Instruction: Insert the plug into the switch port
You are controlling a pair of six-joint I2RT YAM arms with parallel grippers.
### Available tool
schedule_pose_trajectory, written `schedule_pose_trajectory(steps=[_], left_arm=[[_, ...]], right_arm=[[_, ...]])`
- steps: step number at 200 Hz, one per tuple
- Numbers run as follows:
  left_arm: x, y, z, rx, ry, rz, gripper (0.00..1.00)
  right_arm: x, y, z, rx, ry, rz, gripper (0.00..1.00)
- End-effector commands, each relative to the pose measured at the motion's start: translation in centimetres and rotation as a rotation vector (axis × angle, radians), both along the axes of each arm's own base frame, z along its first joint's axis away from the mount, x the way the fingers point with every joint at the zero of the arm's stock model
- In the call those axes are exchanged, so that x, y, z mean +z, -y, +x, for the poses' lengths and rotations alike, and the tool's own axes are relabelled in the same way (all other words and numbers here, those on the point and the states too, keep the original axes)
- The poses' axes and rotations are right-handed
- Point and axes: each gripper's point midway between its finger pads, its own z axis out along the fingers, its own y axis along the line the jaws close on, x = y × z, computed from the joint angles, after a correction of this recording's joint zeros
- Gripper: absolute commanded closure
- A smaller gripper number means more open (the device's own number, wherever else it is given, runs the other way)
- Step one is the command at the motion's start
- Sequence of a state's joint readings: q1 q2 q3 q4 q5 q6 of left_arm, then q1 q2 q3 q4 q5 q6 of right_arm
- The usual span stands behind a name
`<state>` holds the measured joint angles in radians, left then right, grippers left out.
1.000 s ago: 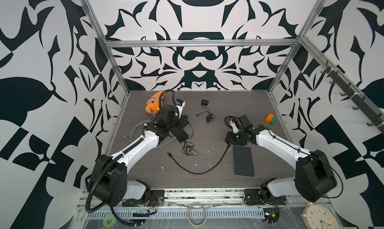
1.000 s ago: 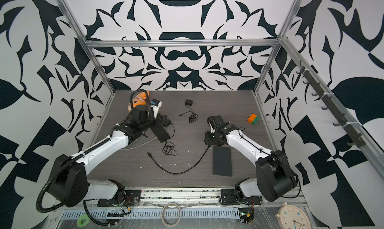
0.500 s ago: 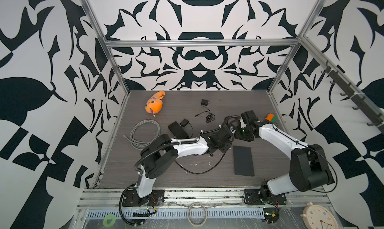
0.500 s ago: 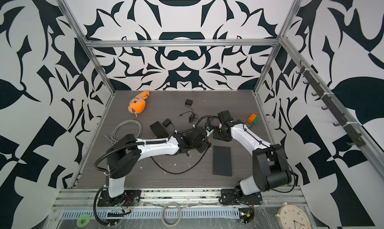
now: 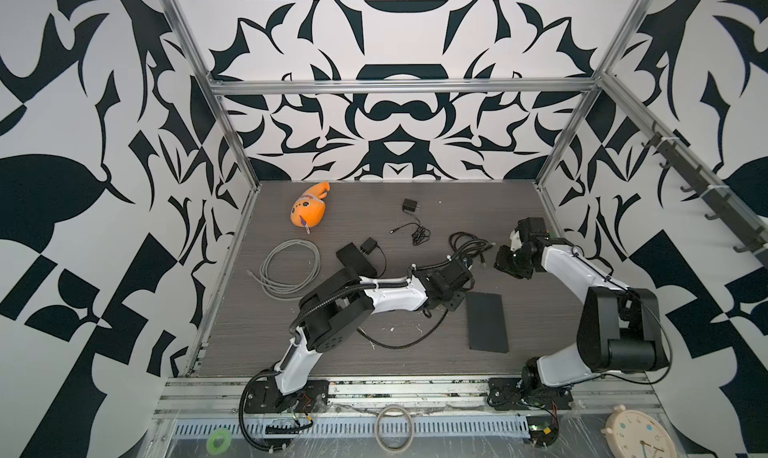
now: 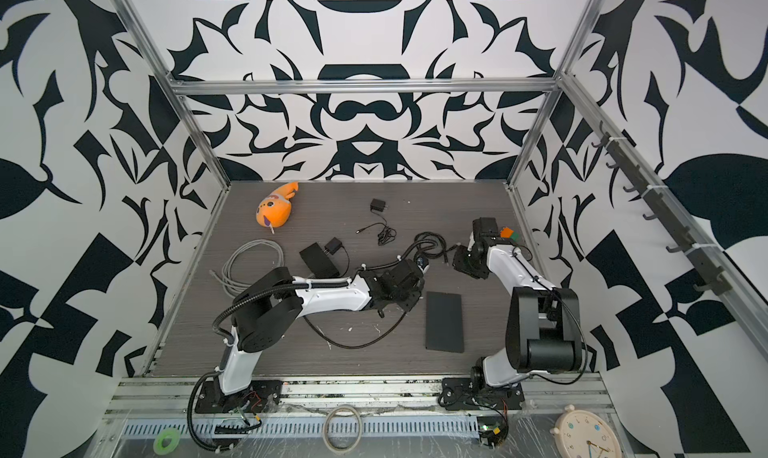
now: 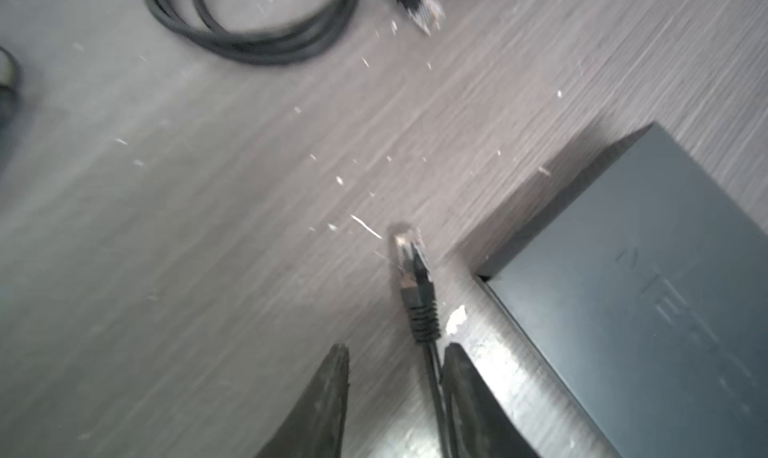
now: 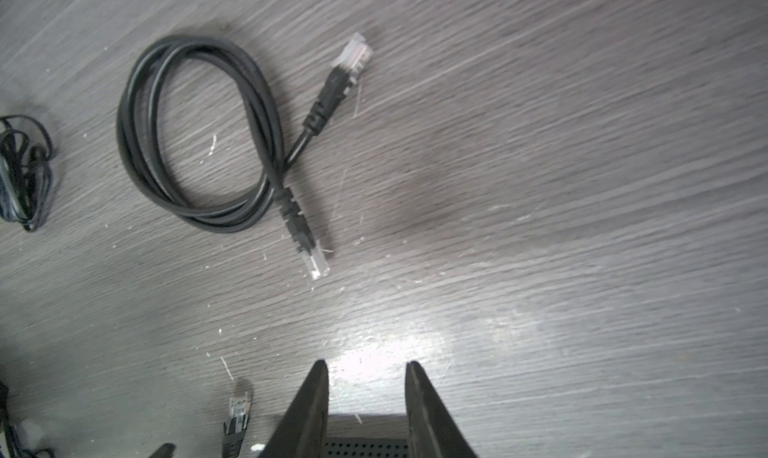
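Straddling cable (image 7: 434, 377) w/ left gripper (image 7: 397, 348), jaws apart; facing RJ45 plug (image 7: 409, 252) straight ahead, lengthwise, network switch (image 7: 644, 310) just beside.

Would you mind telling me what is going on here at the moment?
Two robot arms are set to plug a network cable into a black switch. The left pincer is low over the table, jaws apart, with the cable passing through the gap. Its plug is just ahead, beside the switch and not yet in a port. The right pincer is open and empty near a coiled black cable.
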<state>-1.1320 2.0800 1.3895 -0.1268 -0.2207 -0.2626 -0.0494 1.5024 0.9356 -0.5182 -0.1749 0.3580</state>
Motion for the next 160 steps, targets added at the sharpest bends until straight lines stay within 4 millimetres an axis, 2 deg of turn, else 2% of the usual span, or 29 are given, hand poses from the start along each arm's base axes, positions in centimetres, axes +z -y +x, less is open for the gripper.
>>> schedule_pose_trajectory(steps=[1,62,95,108,124,140,160], left_arm=[[-1.5,0.0,-1.3,0.003,-0.045,0.021,0.59],[-3.9,-1.0,-2.0,0.013,-0.073,0.086,0.64],[-5.0,-1.8,-2.5,-0.006,-0.095,0.100,0.73],[-4.9,-1.6,-2.8,-0.038,-0.103,0.091,0.83],[-4.4,-1.5,-2.8,-0.063,-0.110,0.079,0.86],[-3.9,-1.9,-2.7,-0.072,-0.129,0.062,0.97],[-2.7,-3.1,-2.1,-0.081,-0.139,0.037,0.99]], right_arm=[[1.0,-0.5,0.8,0.034,0.041,0.015,0.65],[1.6,-1.0,1.1,0.042,0.059,0.049,0.68],[2.2,-1.0,0.7,0.066,0.047,0.038,0.68],[2.4,-1.2,0.5,0.075,0.045,0.045,0.68],[2.6,-1.9,0.2,0.088,0.051,0.079,0.68],[2.7,-2.7,-0.1,0.107,0.056,0.110,0.68],[3.3,-4.4,-0.5,0.162,0.060,0.135,0.68]])
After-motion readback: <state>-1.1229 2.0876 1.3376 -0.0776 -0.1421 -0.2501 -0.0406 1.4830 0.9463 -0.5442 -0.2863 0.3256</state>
